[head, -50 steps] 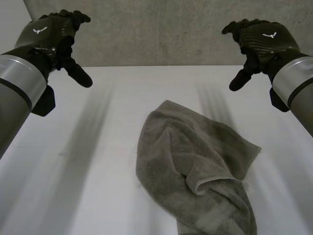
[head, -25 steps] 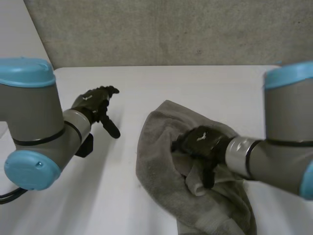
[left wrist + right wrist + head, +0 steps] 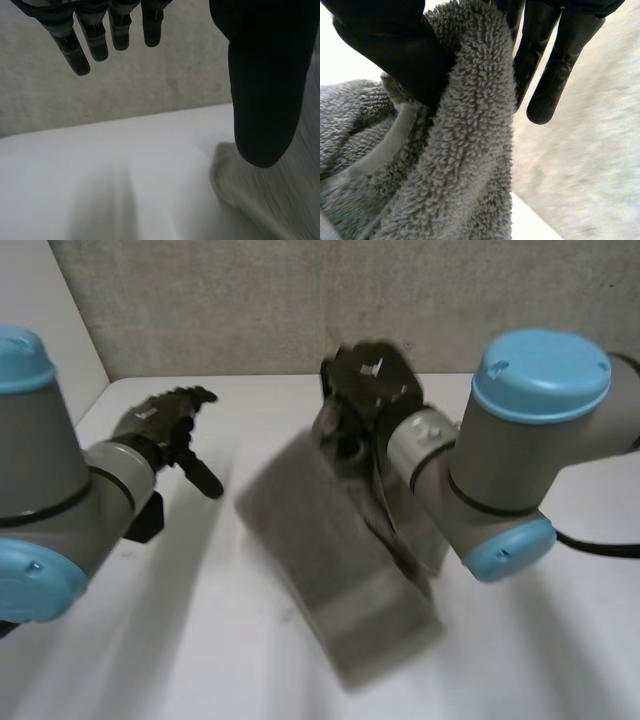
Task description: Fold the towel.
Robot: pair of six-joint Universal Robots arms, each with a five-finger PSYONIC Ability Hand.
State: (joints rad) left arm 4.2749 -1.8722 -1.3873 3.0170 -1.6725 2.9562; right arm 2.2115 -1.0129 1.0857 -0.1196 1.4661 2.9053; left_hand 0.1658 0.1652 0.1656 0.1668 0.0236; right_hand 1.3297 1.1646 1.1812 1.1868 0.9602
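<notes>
The grey towel (image 3: 335,570) hangs stretched from my right hand (image 3: 366,390), which holds it up over the far middle of the white table (image 3: 150,640). Its lower end trails toward the table's front. In the right wrist view the thumb (image 3: 395,45) and fingers (image 3: 545,65) pinch a fold of the towel (image 3: 465,150) by its hem. My left hand (image 3: 165,425) hovers over the table's left side, fingers straight and apart, holding nothing. In the left wrist view a corner of the towel (image 3: 235,185) lies beyond the thumb (image 3: 265,85).
A grey wall (image 3: 300,300) runs along the table's far edge. My right arm's elbow (image 3: 520,440) stands over the right half of the table.
My right hand went down onto the towel's middle, closed on a fold and lifted it up and away toward the far edge. The left hand came down over the table's left side.
</notes>
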